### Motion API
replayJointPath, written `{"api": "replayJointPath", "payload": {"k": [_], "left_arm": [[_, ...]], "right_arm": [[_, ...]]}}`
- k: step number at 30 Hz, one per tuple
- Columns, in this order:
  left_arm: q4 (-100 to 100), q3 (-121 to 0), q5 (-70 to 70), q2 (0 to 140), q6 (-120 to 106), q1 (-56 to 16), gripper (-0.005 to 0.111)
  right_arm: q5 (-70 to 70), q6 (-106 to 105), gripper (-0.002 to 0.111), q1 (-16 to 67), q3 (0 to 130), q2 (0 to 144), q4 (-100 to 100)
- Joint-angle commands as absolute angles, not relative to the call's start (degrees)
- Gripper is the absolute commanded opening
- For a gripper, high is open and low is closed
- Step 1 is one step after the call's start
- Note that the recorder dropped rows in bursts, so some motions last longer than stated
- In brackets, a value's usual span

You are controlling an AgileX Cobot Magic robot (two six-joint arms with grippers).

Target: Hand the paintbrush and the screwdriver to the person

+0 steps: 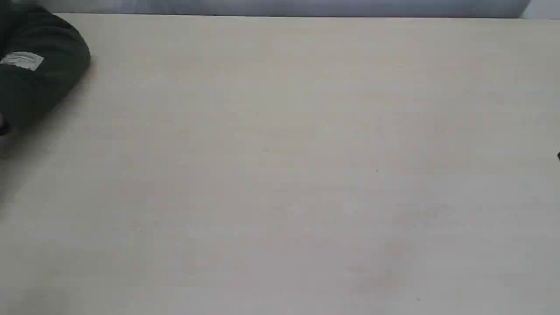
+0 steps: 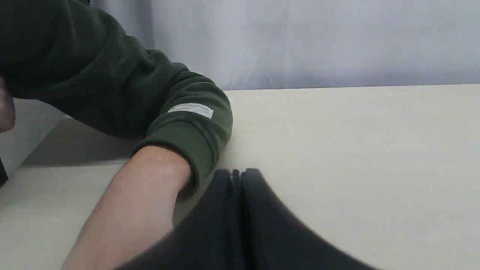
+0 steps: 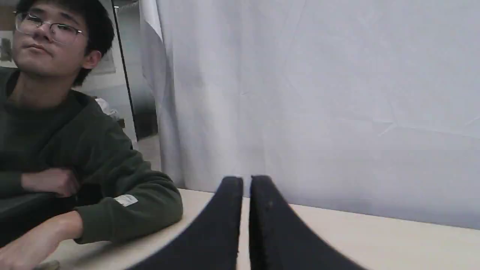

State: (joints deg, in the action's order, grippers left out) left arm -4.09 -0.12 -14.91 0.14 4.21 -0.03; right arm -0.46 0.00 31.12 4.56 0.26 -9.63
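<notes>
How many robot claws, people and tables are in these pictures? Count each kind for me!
Black robot grippers: 2 (left gripper, right gripper, both shut and holding nothing)
Person in a dark green sweater: 1
Pale beige flat table: 1
Total: 4

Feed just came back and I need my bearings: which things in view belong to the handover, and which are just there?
Part of the job:
- person, in a dark green sleeve
- left gripper, shut and empty
- right gripper, shut and empty
- paintbrush and screwdriver show in no view

Just there:
- table
- pale curtain behind it
</notes>
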Motion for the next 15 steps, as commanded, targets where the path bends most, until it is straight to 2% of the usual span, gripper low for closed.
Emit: {"api": "replayJointPath", "payload": {"k": [1,15], "left_arm": [[-3.94,0.00,-14.32,0.00,4.32,-0.40,0.000],[-3.95,0.00,-14.18,0.00,4.32,-0.40,0.000]], "right_arm": [[-2.41,-4.17,0.004,30.79,3.61,0.00,-9.59],[-0.90,-8.58,0.004,30.79,0.00,0.00,-9.59]]}}
